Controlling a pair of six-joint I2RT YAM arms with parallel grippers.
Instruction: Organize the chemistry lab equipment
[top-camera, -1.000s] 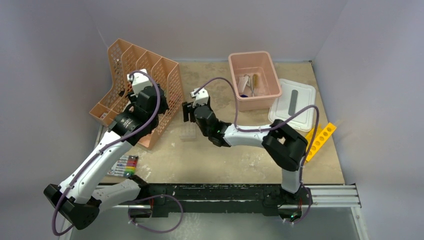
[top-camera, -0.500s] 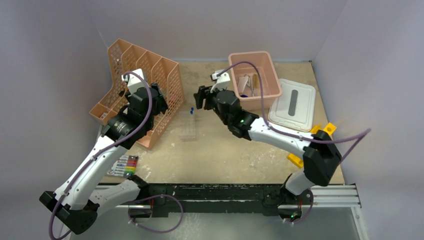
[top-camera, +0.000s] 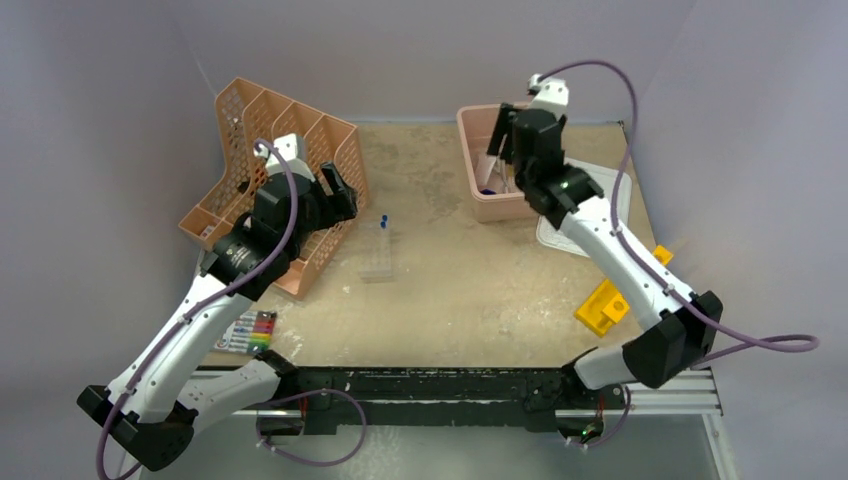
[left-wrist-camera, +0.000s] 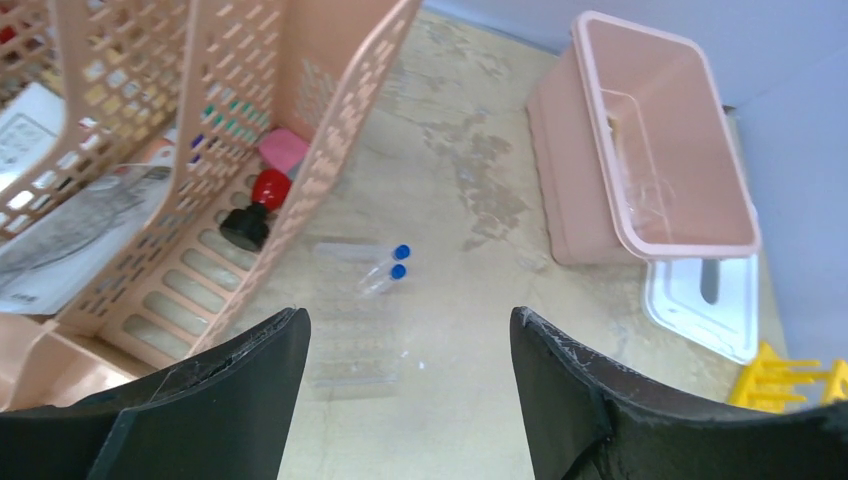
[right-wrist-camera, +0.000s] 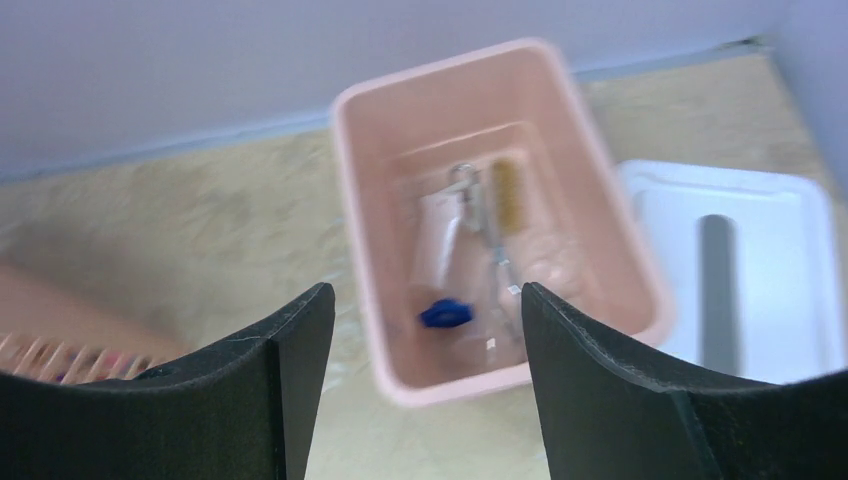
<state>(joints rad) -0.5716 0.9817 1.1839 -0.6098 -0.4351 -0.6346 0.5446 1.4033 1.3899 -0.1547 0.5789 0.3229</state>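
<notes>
Clear blue-capped tubes (left-wrist-camera: 386, 268) left of the pink bin (left-wrist-camera: 565, 170) look light, slippery (pinch mid-body); left gripper (left-wrist-camera: 408, 322) and right gripper (right-wrist-camera: 427, 296) gape empty.

The table (top-camera: 470, 300) has a flat tan top, mottled with pale, whitish worn patches. Plain matte grey-lilac panels enclose it: back wall (top-camera: 430, 50), left wall (top-camera: 90, 150), right wall (top-camera: 760, 150). A black strip and metal rail (top-camera: 660, 385) run along the near edge. Lighting is even and diffuse; shadows are soft.

Overhead and wrist views, common bin (top-camera: 497, 209)
</notes>
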